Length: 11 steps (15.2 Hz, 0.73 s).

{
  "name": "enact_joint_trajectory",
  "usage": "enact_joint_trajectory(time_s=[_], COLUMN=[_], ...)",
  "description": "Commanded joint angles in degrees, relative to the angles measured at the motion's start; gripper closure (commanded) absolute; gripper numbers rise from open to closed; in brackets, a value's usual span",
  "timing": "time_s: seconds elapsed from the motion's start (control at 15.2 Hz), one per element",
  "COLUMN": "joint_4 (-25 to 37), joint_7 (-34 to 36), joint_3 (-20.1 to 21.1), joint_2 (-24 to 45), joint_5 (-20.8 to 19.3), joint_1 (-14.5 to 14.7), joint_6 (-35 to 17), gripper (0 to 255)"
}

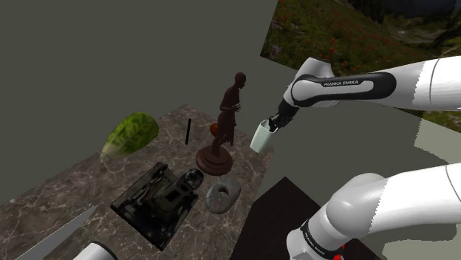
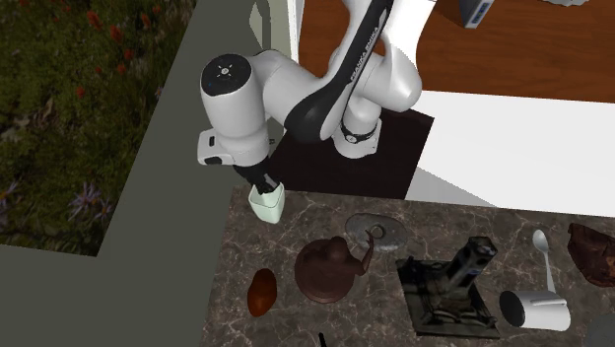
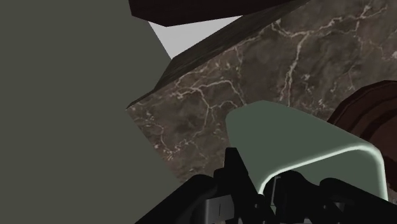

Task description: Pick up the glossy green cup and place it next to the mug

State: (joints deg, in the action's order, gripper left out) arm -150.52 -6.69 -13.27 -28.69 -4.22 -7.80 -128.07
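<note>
The black two-finger end effector (image 1: pixel 272 126) is closed on the pale green cup (image 1: pixel 260 137). It pinches one wall at the rim, with one finger outside and, as far as the wrist view shows, the other inside. The cup hangs tilted in the air over the corner of the dark veined marble surface (image 1: pixel 44 203) nearest the stand, touching nothing else.

The thin hold is the main worry. Gripped by a single wall, the cup may swivel or slide out under a quick move, and from here it could fall past the surface's edge.

The white cylindrical mug (image 2: pixel 535 309) appears to lie on its side at the far end of the surface, well apart from the cup, so the carry is long. Between them stand the tall dark-brown figurine on a round base (image 1: pixel 225 122), the grey stone ring (image 2: pixel 379 230) and the black boxy device (image 2: pixel 448 288). A low pass would likely clip the figurine and topple it. A nudge during the set-down could send the mug rolling.

Nothing shows inside the cup, though its interior is mostly hidden. The mug's mouth is dark, and I cannot tell its contents.
</note>
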Motion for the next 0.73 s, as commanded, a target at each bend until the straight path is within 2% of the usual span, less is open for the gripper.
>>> enact_joint_trajectory(time_s=[0.0, 0.66], joint_4=[1.1, 7.1], joint_7=[0.1, 0.5], joint_3=[0.2, 1.1], joint_2=[-0.8, -3.4], joint_5=[0.0, 0.2], joint_1=[0.0, 0.0], joint_6=[1.9, 10.5], gripper=[255, 255])
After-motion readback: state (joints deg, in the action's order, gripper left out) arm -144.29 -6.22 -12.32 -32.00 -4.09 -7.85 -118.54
